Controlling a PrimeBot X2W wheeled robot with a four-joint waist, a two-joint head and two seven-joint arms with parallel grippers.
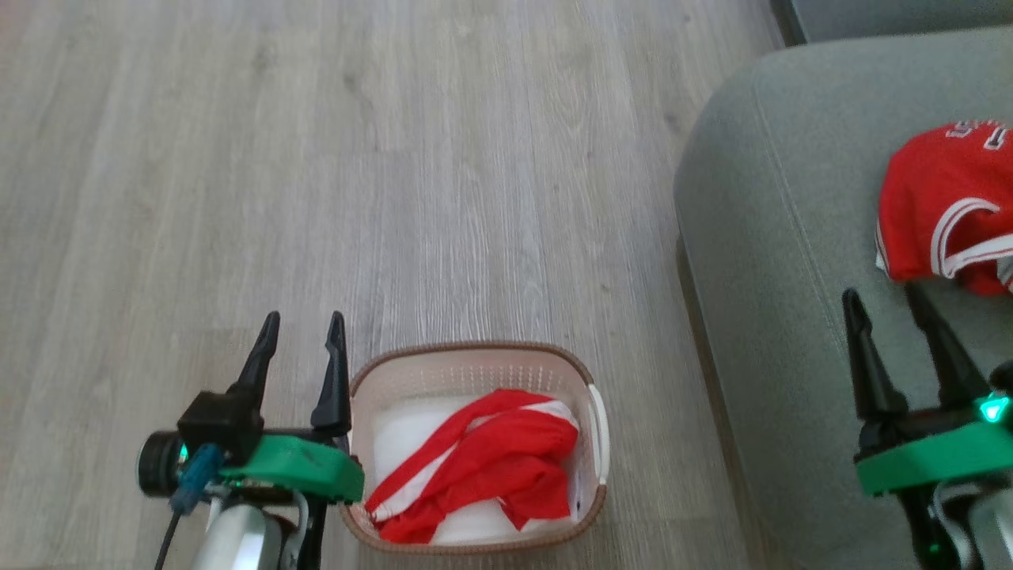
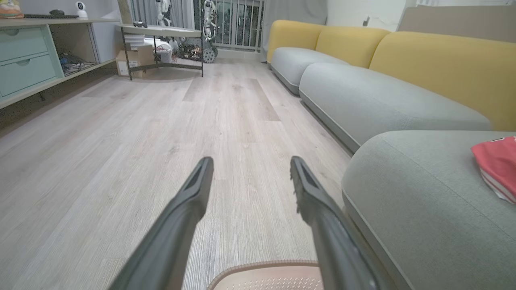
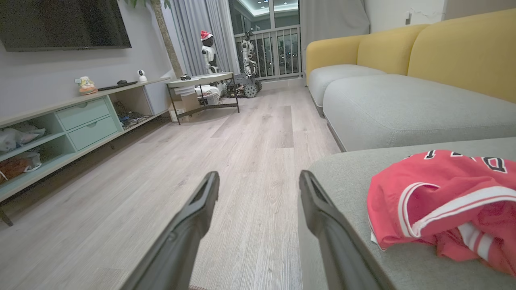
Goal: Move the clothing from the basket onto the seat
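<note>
Matte red clothing [image 1: 491, 467], perforated basket [image 1: 467, 349], rounded grey fabric seat [image 1: 775, 237].
One piece crumpled in the basket, a jersey [image 1: 942, 198] on the seat; left gripper [image 1: 303, 324] and right gripper [image 1: 878, 294] spread, empty; plank floor [image 1: 396, 158] open ahead.

The seat [image 1: 775, 237] is evenly, softly lit, with a thin shadow cast along its base. Far beyond the seat, straight lines are bowed by wide-angle distortion.

Long black tapered jaws sit on green mounts [image 1: 301, 471], with a blue plug [image 1: 196, 469] and silver forearm [image 1: 237, 542].
</note>
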